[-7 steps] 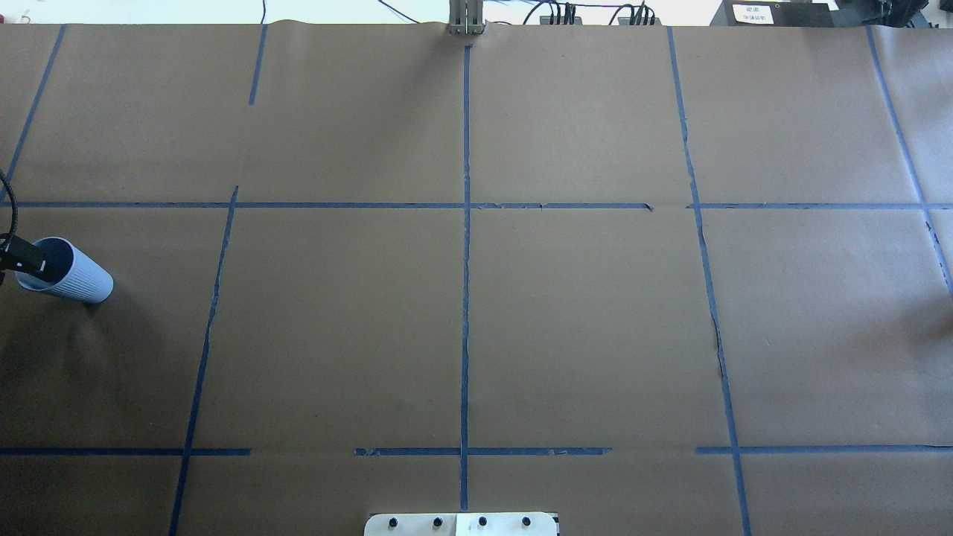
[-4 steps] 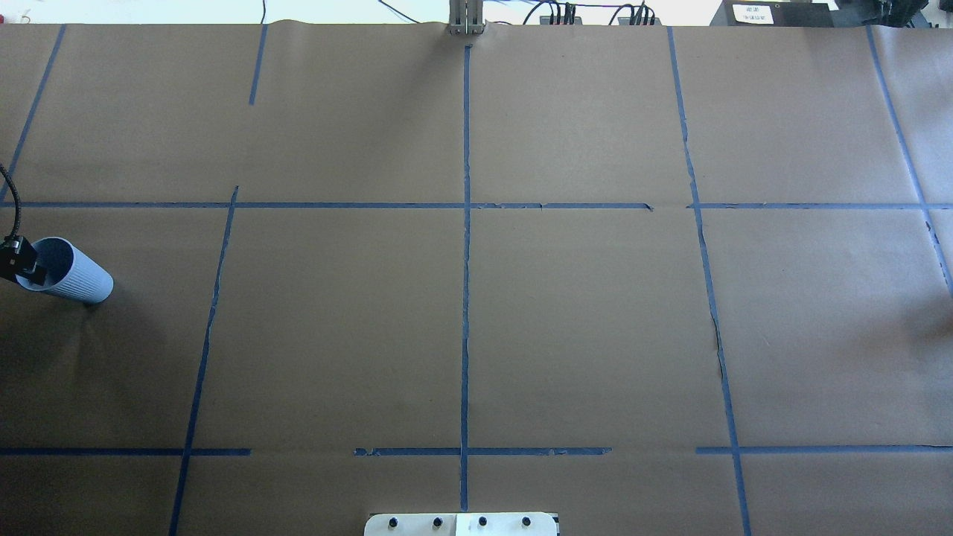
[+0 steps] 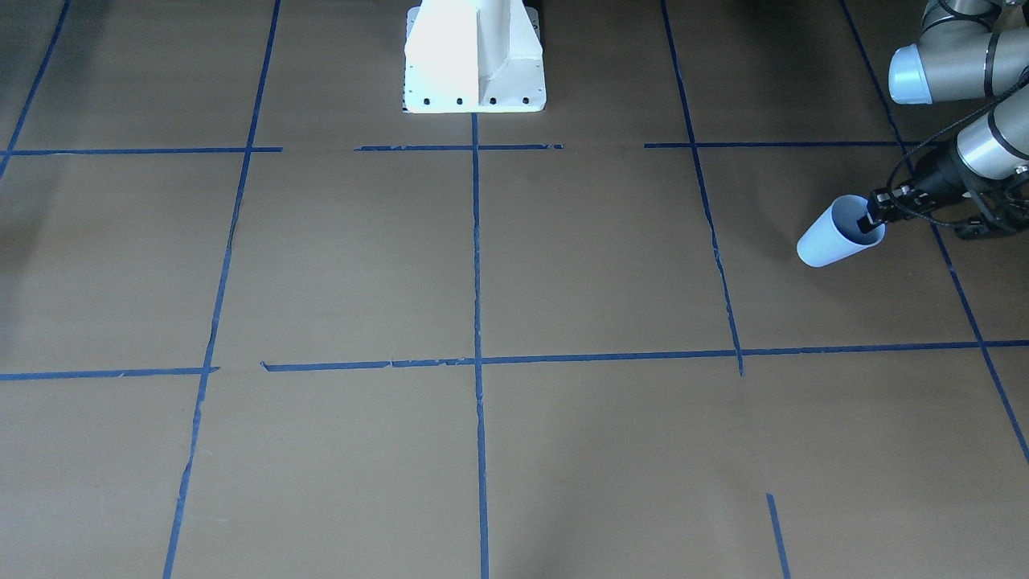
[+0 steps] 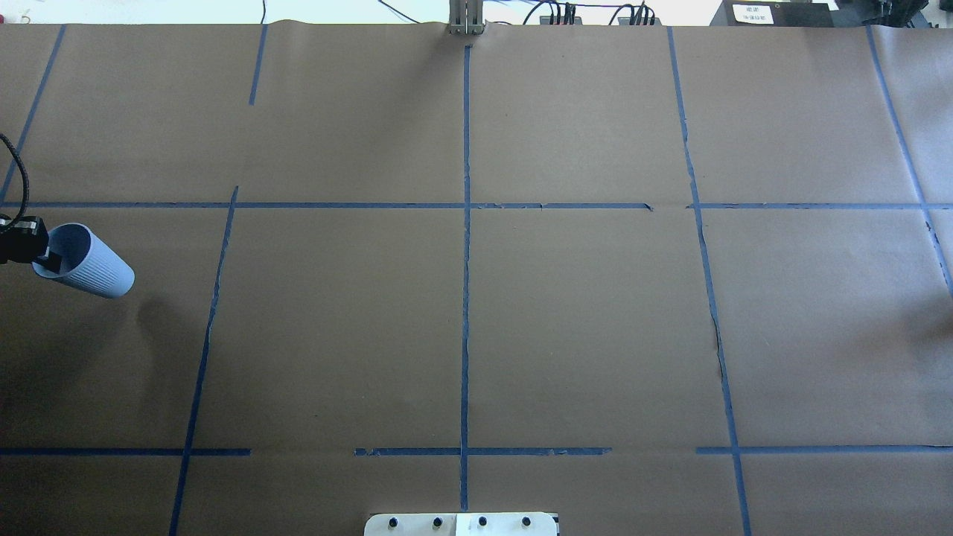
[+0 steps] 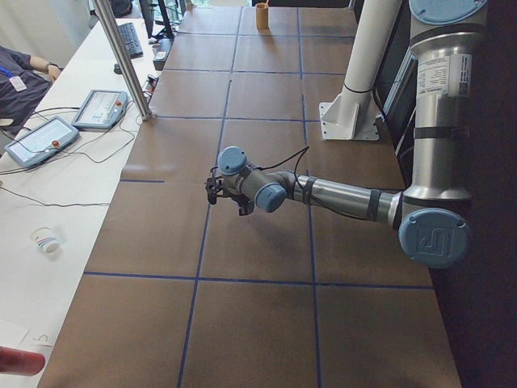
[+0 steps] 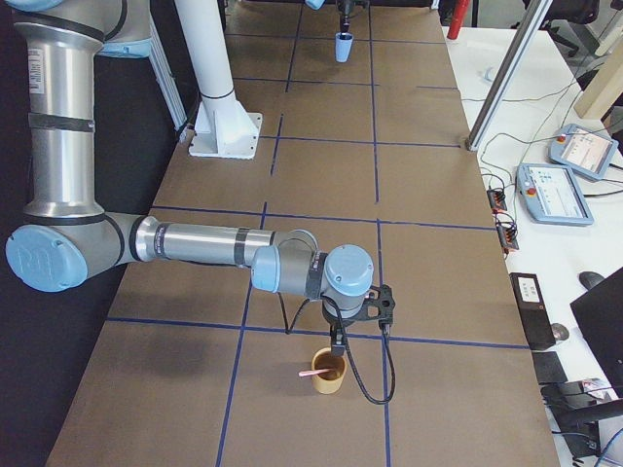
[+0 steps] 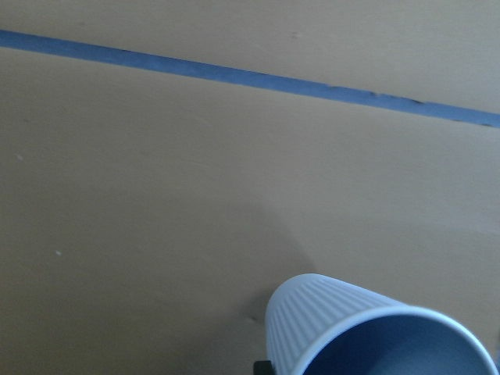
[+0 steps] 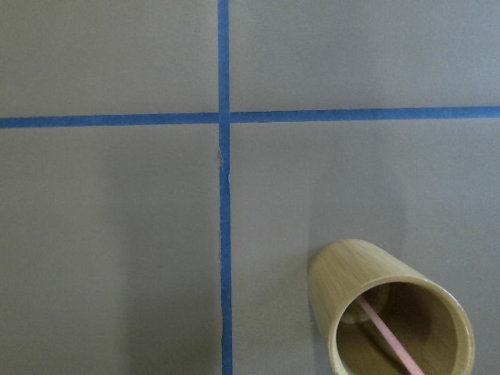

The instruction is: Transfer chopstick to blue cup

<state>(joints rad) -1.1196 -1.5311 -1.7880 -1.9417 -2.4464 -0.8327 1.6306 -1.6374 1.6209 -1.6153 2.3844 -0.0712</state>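
Note:
The pale blue ribbed cup (image 4: 93,262) hangs tilted at the table's far left, raised above its shadow. My left gripper (image 4: 46,257) is shut on its rim, one finger inside. Both also show in the front view, the cup (image 3: 832,237) and the gripper (image 3: 870,217), and the cup fills the bottom of the left wrist view (image 7: 367,332). The pink chopstick (image 8: 387,336) leans inside a tan wooden cup (image 8: 391,312) at the table's far right. My right gripper (image 6: 338,342) hovers just above that cup (image 6: 329,370); I cannot tell whether it is open.
Brown paper with blue tape lines (image 4: 465,223) covers the table. The white robot base (image 3: 474,56) stands at the near middle edge. A metal post (image 4: 465,18) stands at the far edge. Teach pendants (image 5: 48,137) lie on the side table.
The left gripper has closed on the blue cup's rim and lifted it. The cup has moved right and slightly away, and its shadow now lies apart from it.

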